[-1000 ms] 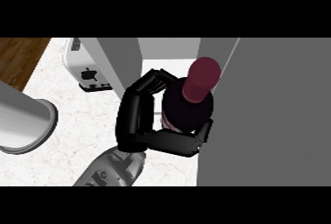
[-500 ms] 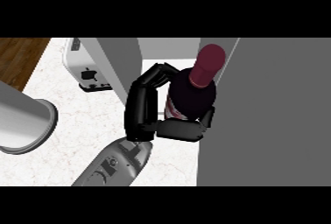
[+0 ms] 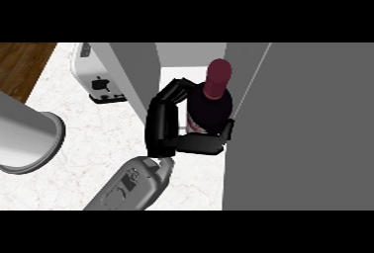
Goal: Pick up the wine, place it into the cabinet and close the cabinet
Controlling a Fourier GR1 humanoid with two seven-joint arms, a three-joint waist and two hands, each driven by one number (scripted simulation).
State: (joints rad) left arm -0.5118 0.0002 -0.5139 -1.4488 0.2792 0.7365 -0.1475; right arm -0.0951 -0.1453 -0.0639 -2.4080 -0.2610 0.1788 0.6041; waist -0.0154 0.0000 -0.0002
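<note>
The placing step is in hand. The left hand has its black fingers curled round the far side of the dark glass wine bottle with a maroon capsule, and its thumb closes across the near side, so the bottle is fully wrapped. The bottle sits toward the far right of the white marbled desk, in the gap between the narrow left wall of the grey cabinet and a broad grey panel, which I take for the open door. Its base is hidden by the thumb, so I cannot tell whether it is set down or already past the cabinet's front edge. The next move, I judge, calls for easing it deeper toward the pale back, settling it upright, then straightening the fingers and drawing clear before swinging the door shut. The bottle looks near-black and smooth, and a pale sliver of label shows beside the palm. A silvery toaster near the desk's far left edge stands well apart.
</note>
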